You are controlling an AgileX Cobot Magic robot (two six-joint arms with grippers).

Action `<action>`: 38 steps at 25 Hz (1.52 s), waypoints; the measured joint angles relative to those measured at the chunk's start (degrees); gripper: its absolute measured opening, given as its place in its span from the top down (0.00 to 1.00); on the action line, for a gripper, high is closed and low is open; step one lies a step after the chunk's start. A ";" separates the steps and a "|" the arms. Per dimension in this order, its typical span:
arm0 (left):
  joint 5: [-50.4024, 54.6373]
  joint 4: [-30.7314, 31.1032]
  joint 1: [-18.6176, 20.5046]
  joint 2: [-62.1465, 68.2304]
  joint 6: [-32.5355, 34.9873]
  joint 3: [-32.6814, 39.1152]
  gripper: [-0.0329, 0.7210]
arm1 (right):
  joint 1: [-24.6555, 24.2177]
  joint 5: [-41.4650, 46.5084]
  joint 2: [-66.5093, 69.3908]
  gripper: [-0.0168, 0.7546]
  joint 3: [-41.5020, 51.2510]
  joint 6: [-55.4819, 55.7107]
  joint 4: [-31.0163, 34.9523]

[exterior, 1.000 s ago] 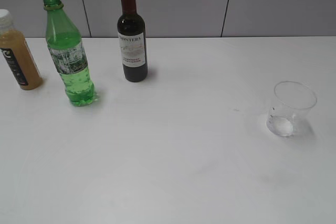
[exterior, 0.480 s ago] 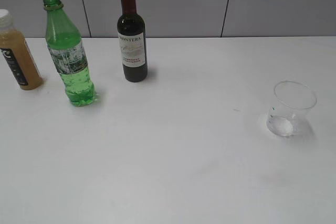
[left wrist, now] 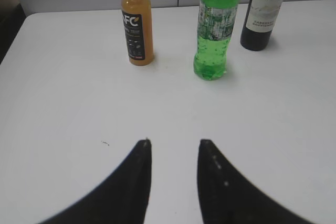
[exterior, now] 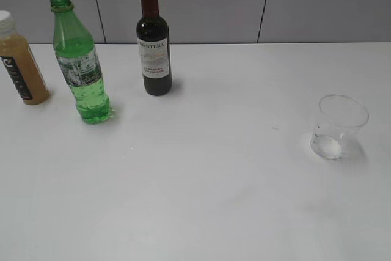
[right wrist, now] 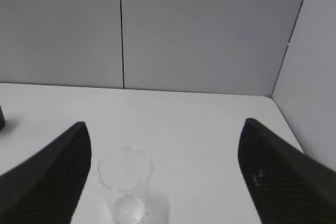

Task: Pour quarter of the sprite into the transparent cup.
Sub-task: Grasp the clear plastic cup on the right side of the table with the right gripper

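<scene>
The sprite (exterior: 81,65), a tall green bottle with a white-grey label and a green cap, stands upright at the table's back left; it also shows in the left wrist view (left wrist: 214,30). The transparent cup (exterior: 338,126) stands empty and upright at the right. My left gripper (left wrist: 174,142) is open and empty, well short of the sprite. My right gripper (right wrist: 164,127) is wide open and empty, with the cup (right wrist: 125,184) between its fingers, nearer the left one. Neither gripper shows in the exterior view.
A dark wine bottle with a red cap (exterior: 153,44) stands right of the sprite. An orange juice bottle with a white cap (exterior: 19,65) stands at its left. The white table (exterior: 201,181) ends at a grey panelled wall behind.
</scene>
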 joint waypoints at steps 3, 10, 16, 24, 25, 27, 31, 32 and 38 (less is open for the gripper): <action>0.00 0.00 0.00 0.00 0.00 0.00 0.64 | 0.00 -5.77 4.72 0.10 1.69 -0.37 0.00; 0.00 0.00 0.00 0.00 0.00 0.00 0.64 | 0.07 -20.90 14.30 0.10 7.94 -2.08 0.00; 0.00 0.00 0.00 0.00 -0.04 0.00 0.64 | 0.07 -32.81 22.16 0.11 13.61 -2.12 -0.34; 0.00 0.00 0.00 0.00 -0.04 0.00 0.64 | 0.07 -48.02 37.00 0.11 16.10 9.79 -11.53; 0.00 0.00 0.00 0.00 -0.04 0.00 0.64 | 0.07 -50.15 39.30 0.11 16.10 10.79 -12.58; 0.00 0.00 0.00 0.00 -0.04 0.00 0.64 | 0.07 -53.97 43.75 0.12 16.10 11.77 -13.59; 0.00 0.00 0.00 0.00 -0.04 0.00 0.64 | 0.07 -62.31 52.95 0.12 16.33 12.20 -14.16; 0.00 0.00 0.00 0.00 -0.04 0.00 0.64 | 0.07 -64.93 55.24 0.12 16.69 12.11 -14.21; 0.00 0.00 0.00 0.00 -0.04 0.00 0.64 | 0.07 -77.98 67.06 0.12 19.88 6.22 -12.37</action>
